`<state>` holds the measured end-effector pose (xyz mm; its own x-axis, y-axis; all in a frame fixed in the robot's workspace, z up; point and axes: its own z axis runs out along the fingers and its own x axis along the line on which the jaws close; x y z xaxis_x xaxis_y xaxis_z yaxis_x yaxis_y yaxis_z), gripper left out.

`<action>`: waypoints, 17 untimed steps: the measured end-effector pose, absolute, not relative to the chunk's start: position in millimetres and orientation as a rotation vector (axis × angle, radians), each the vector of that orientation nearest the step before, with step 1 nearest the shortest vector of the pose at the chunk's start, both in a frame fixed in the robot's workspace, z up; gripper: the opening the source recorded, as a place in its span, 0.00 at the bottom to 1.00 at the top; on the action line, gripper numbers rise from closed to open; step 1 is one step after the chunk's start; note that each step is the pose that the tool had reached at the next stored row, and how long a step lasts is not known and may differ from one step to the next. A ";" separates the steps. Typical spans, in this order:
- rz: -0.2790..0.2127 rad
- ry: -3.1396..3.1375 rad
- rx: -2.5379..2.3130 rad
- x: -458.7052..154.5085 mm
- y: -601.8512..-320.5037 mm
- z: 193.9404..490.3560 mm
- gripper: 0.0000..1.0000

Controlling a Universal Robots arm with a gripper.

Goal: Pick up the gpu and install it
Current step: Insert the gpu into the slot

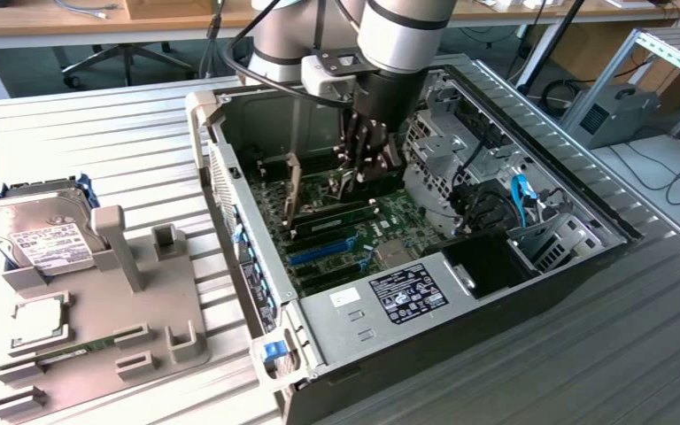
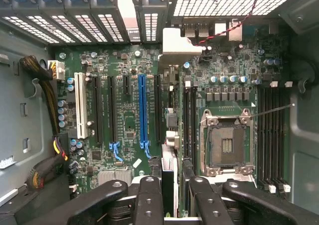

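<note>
From my remote seat I see the arm's black multi-fingered gripper (image 1: pixel 370 162) reaching down into the open grey metal computer case (image 1: pixel 435 305), which lies on its side on the slatted metal table (image 1: pixel 92 142). In the wrist view the gripper (image 2: pixel 177 205) has its fingers (image 2: pixel 148 200) drawn in on the gpu (image 2: pixel 170 135), a thin flat expansion card seen edge-on, so the tool is pinching the card at the end away from its bracket. The card stands upright over the green motherboard (image 2: pixel 124 130), and its silver bracket end points at the slotted rear wall of the case (image 2: pixel 149 23). It runs along the black expansion slot (image 2: pixel 157 105) just beside the long blue slot (image 2: pixel 143 110), on the side towards the empty square processor socket (image 2: pixel 227 145). I cannot tell whether its lower edge is seated in that slot or just above it. A white slot (image 2: pixel 79 105) lies further over, near a bundle of yellow and black cables (image 2: pixel 47 95). Close beside the case, at the exterior view's left, a grey moulded parts holder (image 1: pixel 139 319) sits on the table. At its far end it carries a silver hard drive with a white label (image 1: pixel 39 235). A square silver processor chip (image 1: pixel 39 317) and a narrow green memory stick (image 1: pixel 81 350) lie nearer the camera.
</note>
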<state>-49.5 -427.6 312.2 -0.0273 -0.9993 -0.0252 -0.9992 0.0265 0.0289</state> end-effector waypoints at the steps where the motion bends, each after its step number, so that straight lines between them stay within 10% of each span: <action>1: -0.060 -2.249 2.189 -49.3 -427.6 312.0 0.26; 17: -0.060 -2.249 2.189 -47.1 -427.6 308.2 0.26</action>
<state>-47.1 -427.6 308.2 -0.0271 -0.9993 -0.0248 -0.9992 0.0264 0.0289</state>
